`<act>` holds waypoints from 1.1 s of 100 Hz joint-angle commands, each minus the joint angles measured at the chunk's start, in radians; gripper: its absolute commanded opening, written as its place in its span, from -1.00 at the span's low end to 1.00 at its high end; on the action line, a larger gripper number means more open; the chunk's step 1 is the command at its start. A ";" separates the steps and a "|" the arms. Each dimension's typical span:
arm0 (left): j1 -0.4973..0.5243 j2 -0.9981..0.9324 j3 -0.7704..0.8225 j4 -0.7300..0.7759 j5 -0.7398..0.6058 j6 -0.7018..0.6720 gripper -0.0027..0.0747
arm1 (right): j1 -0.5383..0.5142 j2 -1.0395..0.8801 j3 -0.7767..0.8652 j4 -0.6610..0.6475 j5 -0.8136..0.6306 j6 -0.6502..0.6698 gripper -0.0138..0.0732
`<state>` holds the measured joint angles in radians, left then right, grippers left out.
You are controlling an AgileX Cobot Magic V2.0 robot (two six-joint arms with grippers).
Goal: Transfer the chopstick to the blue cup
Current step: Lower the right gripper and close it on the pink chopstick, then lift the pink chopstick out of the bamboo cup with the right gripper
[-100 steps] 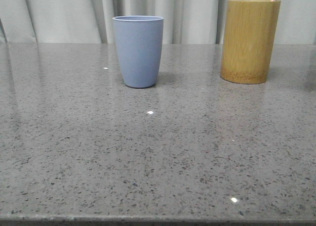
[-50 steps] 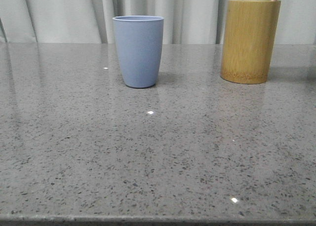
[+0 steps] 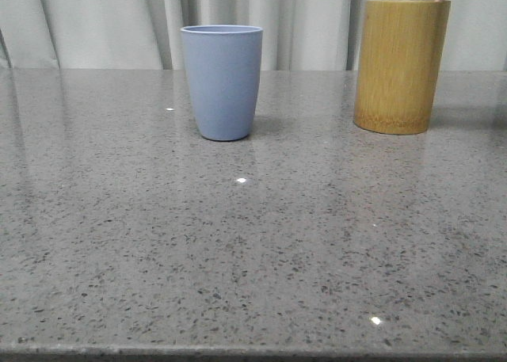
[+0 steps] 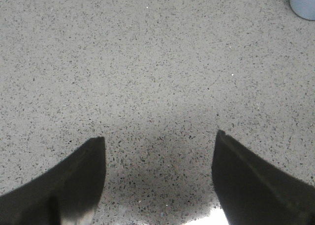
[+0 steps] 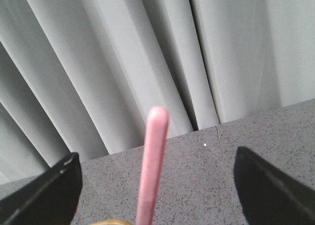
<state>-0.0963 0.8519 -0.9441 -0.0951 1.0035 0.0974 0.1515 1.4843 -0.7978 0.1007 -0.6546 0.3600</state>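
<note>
Right wrist view: we are centring our right gripper (image 5: 157, 185), jaws spread, around the chopstick (image 5: 151, 161), which should be pinched squarely; left gripper (image 4: 158, 156) is idling, spread.

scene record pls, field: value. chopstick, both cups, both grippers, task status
chopstick: thin pale pink stick, standing in the tall yellow-brown bamboo cylinder cup, tip above its rim
blue cup: matte grey-blue tumbler, upright on the speckled grey stone table, left of the bamboo cup, apart from it
blue cup contents: cannot tell
left gripper: open, over bare table, holding nothing
right gripper: open, fingers either side of the chopstick tip, not closed on it
task status: chopstick not yet grasped or transferred
</note>
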 commanded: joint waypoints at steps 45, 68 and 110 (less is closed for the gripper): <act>0.003 -0.009 -0.024 -0.014 -0.057 0.003 0.23 | 0.000 -0.021 -0.044 -0.027 -0.071 -0.002 0.04; 0.003 -0.009 -0.024 -0.014 -0.057 0.003 0.23 | 0.000 -0.021 -0.044 -0.027 -0.105 -0.002 -0.28; 0.003 -0.009 -0.024 -0.014 -0.057 0.003 0.23 | 0.000 -0.022 -0.044 -0.027 -0.168 -0.002 -0.83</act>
<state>-0.0963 0.8519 -0.9441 -0.0951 1.0035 0.0974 0.1515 1.4957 -0.8089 0.0887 -0.7412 0.3647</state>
